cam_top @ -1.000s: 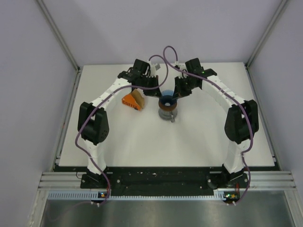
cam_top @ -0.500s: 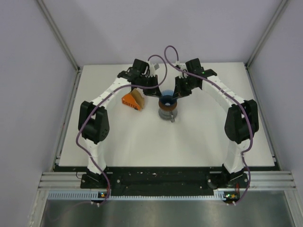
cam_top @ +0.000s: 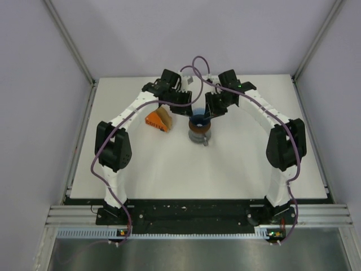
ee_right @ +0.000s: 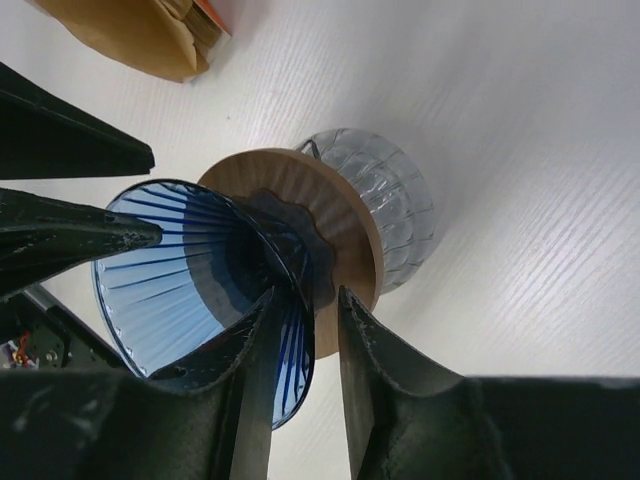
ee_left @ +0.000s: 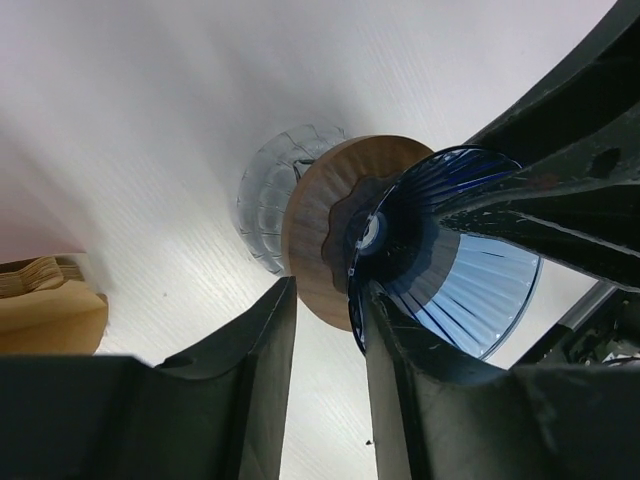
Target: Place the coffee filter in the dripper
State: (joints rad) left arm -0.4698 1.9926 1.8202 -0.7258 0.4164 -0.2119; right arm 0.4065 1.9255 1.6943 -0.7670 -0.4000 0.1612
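The placing has not started, as far as I can see. The tan paper coffee filter [cam_top: 164, 117] lies with others of its kind at the mouth of the orange printed pack [cam_top: 153, 121], on the white worktop [cam_top: 169, 169], just to the left-edge side of the stand and apart from it. The dripper [ee_left: 450, 270], a see-through blue ribbed cone seated on a round wooden collar, stands on a clear ribbed glass cup [ee_left: 265, 200] around the middle of the worktop, a little toward the far edge. Its inside shows only blue ribs and a dark throat, with no paper in it.

My left end effector [ee_left: 328, 300] and my right end effector [ee_right: 305, 300] both sit at the dripper, one from each side. Each has its fingers parted with a gap, the cone's thin rim running between them, and neither is clamped on it.

I judge everything is left to do: pull back, pick one filter from the pack, carry it over and seat it in the cone.
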